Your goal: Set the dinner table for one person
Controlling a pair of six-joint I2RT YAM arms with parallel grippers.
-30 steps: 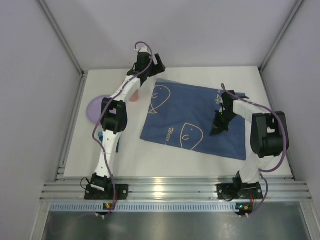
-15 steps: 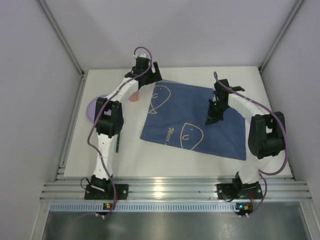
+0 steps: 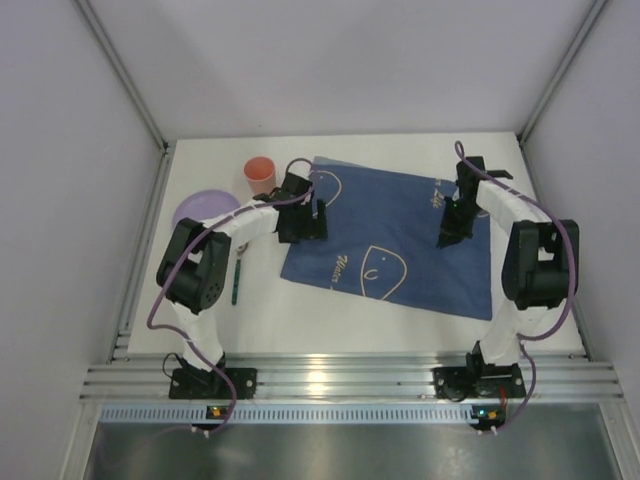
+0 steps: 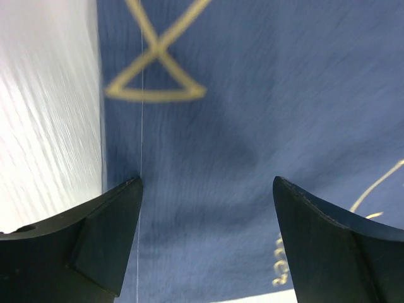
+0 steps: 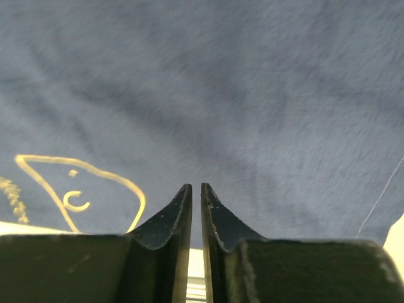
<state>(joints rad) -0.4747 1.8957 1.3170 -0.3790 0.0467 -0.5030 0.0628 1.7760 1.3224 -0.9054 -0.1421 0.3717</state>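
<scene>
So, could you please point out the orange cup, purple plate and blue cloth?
orange cup (image 3: pixel 259 171), top external view, its open top.
purple plate (image 3: pixel 195 212), top external view, bare left part.
blue cloth (image 3: pixel 400 225), top external view, plain middle.

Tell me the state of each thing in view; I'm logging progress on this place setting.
Cloth: spread flat, askew on the dinner table, nothing on it.
Cup: upright, off the cloth.
Plate: flat, left of the cloth.
Utensil: lying flat, off the cloth.
Left gripper: fingers open, empty, over the cloth's left edge.
Right gripper: fingers shut, empty.
</scene>
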